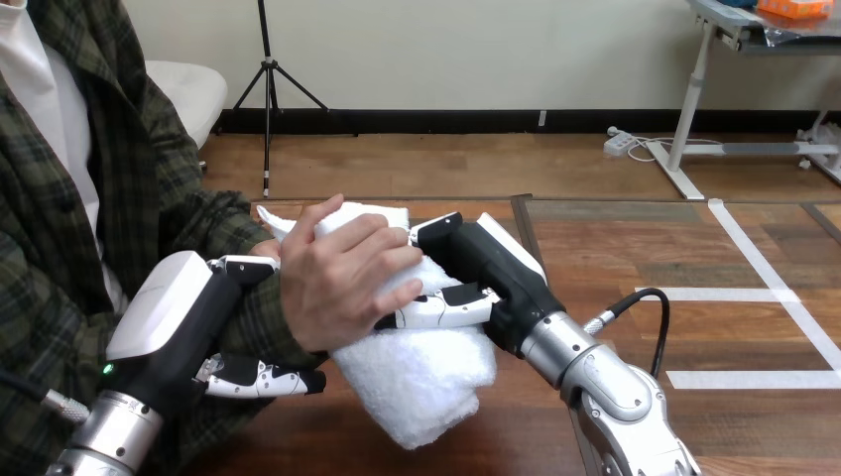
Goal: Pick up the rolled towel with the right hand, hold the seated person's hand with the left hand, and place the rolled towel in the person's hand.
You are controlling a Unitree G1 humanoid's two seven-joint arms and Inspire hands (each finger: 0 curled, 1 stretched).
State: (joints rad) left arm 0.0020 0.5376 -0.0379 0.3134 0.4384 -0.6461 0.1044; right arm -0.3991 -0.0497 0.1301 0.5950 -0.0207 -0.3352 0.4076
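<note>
1. Step in hand, as judged: passing the rolled towel (426, 382) to the person's hand (342, 278); the release should be slow, only once that hand bears the roll.
2. Right hand (486, 268): fingers and thumb curled round the towel's upper part; the person's hand lies over the towel, beside them.
3. Left hand (188, 307): thumb above, fingers below, closed round the person's wrist; it should hold steady.

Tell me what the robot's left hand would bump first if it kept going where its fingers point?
Probably the rolled towel. The fingers of the left hand point toward the view's right, below the person's wrist, and the towel's lower part lies past their tips. Depth is unclear, though.
</note>
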